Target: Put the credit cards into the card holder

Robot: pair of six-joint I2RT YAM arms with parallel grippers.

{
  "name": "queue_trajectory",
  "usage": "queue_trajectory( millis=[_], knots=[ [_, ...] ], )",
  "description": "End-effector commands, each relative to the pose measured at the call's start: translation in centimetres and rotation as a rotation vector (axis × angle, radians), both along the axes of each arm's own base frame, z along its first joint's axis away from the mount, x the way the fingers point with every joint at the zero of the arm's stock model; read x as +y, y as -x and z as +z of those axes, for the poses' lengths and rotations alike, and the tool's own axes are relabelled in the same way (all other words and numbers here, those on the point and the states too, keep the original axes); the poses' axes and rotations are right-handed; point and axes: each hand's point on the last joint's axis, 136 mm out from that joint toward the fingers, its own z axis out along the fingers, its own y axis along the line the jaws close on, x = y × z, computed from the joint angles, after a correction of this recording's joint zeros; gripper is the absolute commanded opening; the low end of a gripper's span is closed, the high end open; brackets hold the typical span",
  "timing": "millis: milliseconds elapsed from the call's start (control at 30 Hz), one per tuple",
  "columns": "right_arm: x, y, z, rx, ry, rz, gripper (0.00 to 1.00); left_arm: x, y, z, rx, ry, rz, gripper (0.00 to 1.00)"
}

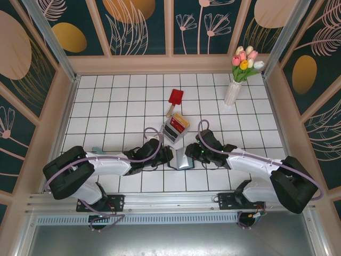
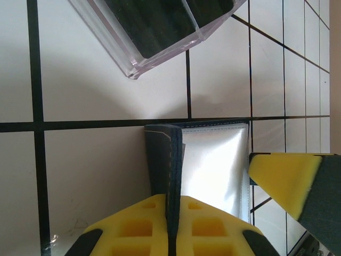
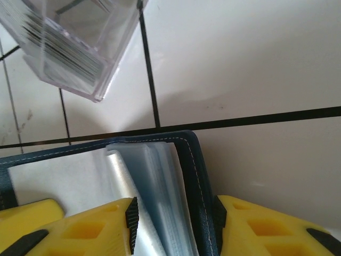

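The card holder lies open on the tiles between my two grippers, dark navy with clear sleeves inside. My left gripper is shut on the edge of its navy cover. My right gripper is part open at the other flap, with the stack of clear sleeves and the cover between its pads. The credit cards, red and yellow, stand in a clear plastic box just beyond the holder. One right finger shows beside the sleeves in the left wrist view.
A red spatula with a wooden handle lies behind the box. A white vase of tulips stands at the back right. The clear box corner is close above the holder. Raised walls surround the tiled floor.
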Motion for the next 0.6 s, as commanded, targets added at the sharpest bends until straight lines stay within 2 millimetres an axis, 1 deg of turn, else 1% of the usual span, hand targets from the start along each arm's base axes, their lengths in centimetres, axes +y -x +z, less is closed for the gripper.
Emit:
queue_trajectory(
  millis=[0,67,133,167,200,333,467,567],
  knots=[
    [0.8,-0.1,0.0,0.013,0.024,0.001,0.45,-0.1,0.4,-0.6,0.011,-0.013,-0.023,0.00],
    [0.0,-0.3,0.0,0.005,0.060,-0.032,0.47,0.0,0.4,-0.6,0.014,-0.011,-0.022,0.00],
    [-0.2,-0.6,0.8,-0.019,0.053,-0.048,0.49,0.1,0.5,-0.6,0.014,-0.012,-0.019,0.00],
    [-0.2,-0.7,1.2,-0.035,0.041,-0.052,0.55,0.2,0.5,-0.6,0.014,-0.013,-0.018,0.00],
    [-0.1,-0.7,1.7,-0.050,0.026,-0.050,0.58,0.2,0.5,-0.7,0.014,-0.014,-0.017,0.00],
    [0.6,-0.8,3.1,-0.092,-0.032,-0.017,0.59,0.2,0.5,-0.7,0.013,-0.018,-0.023,0.00],
    [1.3,-0.4,2.9,-0.079,-0.071,0.014,0.57,0.1,0.5,-0.6,0.013,-0.016,-0.024,0.00],
    [1.1,-0.1,1.5,-0.037,-0.036,0.009,0.57,0.0,0.4,-0.5,0.010,-0.016,-0.026,0.00]
  ],
)
